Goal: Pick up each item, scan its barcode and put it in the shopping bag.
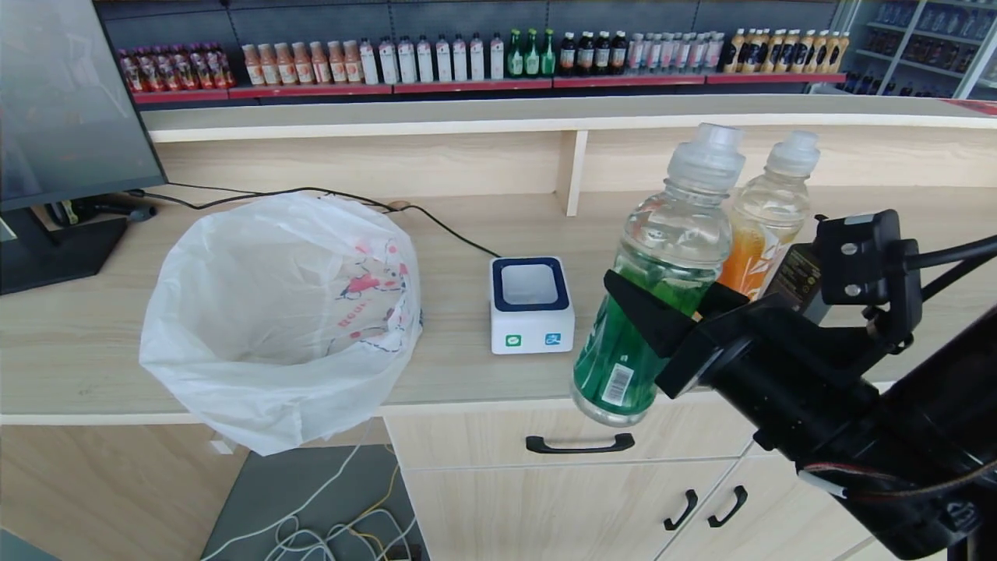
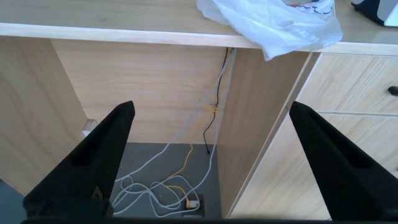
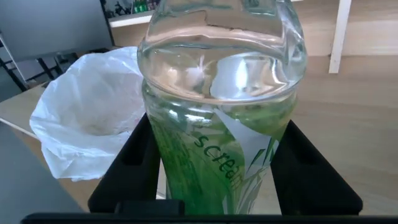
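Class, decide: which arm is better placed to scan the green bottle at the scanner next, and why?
Right. The right gripper holds the green bottle up just beside the scanner, while the left gripper is held open and empty in front of the counter.

the right arm (image 1: 857, 405) comes in from the lower right of the head view, its forearm angled up and to the left, with the wrist over the front edge of the worktop (image 1: 78, 343). the right hand (image 1: 684, 308) is clamped around a green bottle (image 1: 670, 234), which it holds off the surface, slightly tilted. the left hand (image 2: 211, 155) is held back in front of the counter, above worktop level, its two fingers (image 2: 93, 162) spread wide with nothing between them.
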{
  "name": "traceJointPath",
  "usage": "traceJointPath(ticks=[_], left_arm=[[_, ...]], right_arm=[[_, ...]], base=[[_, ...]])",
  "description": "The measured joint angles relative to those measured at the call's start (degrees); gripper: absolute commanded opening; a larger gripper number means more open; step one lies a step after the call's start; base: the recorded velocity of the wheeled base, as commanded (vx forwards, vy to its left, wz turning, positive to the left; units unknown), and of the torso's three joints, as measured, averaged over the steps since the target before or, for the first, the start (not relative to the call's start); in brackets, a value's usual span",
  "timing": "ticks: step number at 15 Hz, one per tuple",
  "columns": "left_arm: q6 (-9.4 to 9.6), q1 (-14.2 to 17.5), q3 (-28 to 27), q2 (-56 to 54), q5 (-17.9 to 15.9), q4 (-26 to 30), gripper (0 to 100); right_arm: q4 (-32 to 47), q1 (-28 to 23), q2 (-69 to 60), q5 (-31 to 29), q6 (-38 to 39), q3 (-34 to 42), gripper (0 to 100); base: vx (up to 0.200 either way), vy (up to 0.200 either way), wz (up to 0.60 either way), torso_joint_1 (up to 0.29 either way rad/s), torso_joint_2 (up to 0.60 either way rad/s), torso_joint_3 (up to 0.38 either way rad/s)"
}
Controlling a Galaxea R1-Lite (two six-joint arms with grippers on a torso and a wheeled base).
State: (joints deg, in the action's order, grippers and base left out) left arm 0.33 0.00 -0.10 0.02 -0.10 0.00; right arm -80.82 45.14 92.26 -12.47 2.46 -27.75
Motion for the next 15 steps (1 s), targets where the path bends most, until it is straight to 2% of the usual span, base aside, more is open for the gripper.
traceJointPath(ticks=[3, 6, 10, 15], left_arm=[[0.0, 0.0, 0.0, 0.0, 0.0, 0.0, 100], [0.02, 0.0, 0.0, 0.0, 0.0, 0.0, 100], [0.0, 0.0, 0.0, 0.0, 0.0, 0.0, 100], [0.02, 0.0, 0.0, 0.0, 0.0, 0.0, 100]], right_arm=[[0.9, 2.12, -0.67, -0.24, 5.33, -1.66, 0], [4.44, 5.22, -1.22, -2.55, 11.3, -7.23, 0], [14.45, 9.33, -3.97, -3.18, 18.99, -12.52, 0], [17.82, 12.65, -5.77, -3.21, 20.55, -17.04, 0]], base=[[0.0, 0.0, 0.0, 0.0, 0.0, 0.0], [0.0, 0.0, 0.0, 0.0, 0.0, 0.0], [0.0, 0.0, 0.0, 0.0, 0.0, 0.0], [0.0, 0.0, 0.0, 0.0, 0.0, 0.0]])
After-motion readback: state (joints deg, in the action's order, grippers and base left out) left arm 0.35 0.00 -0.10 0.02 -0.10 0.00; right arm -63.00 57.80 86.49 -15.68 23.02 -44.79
